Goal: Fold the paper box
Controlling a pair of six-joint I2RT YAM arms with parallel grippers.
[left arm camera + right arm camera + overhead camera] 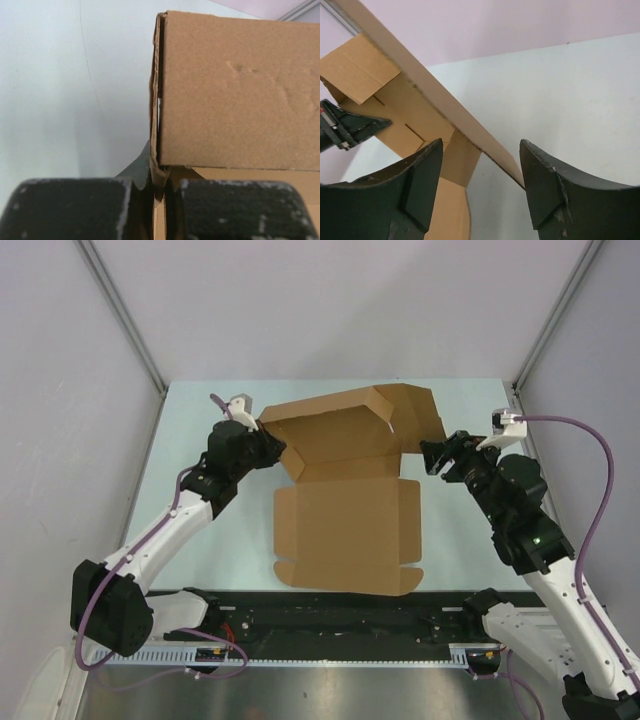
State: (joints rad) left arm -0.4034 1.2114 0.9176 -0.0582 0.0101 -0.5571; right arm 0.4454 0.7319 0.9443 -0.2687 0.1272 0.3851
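The box (345, 510) lies open on the pale bench (200, 410), between the two tools. Its near half is a broad flat panel with small flaps at the sides, resting on the bench. Its far half is raised, with walls lifted off the surface and an end flap standing up at the right.

The left tool (262, 445) sits at the far-left corner of the box, where the raised part begins. In the left wrist view the left tool (159, 200) is clenched on the box (240, 90). A thin cardboard edge runs down into the narrow slit between the two dark fingers (70, 210), and both press against it. Above the grip, a plain brown wall fills the right side of that view, upright, with the bench showing to its left.

The right tool (432, 455) is at the right end of the raised half, just beside the standing flap. In the right wrist view the right tool (480, 175) is released, with its fingers (420, 185) spread wide. The edge of a tilted panel of the box (420, 80) crosses slantwise through the gap between them. It passes near the right-hand finger, but I cannot tell whether it touches. The left-hand finger stands apart from the edge. Slots and a tab show on the inner face of the box beyond.
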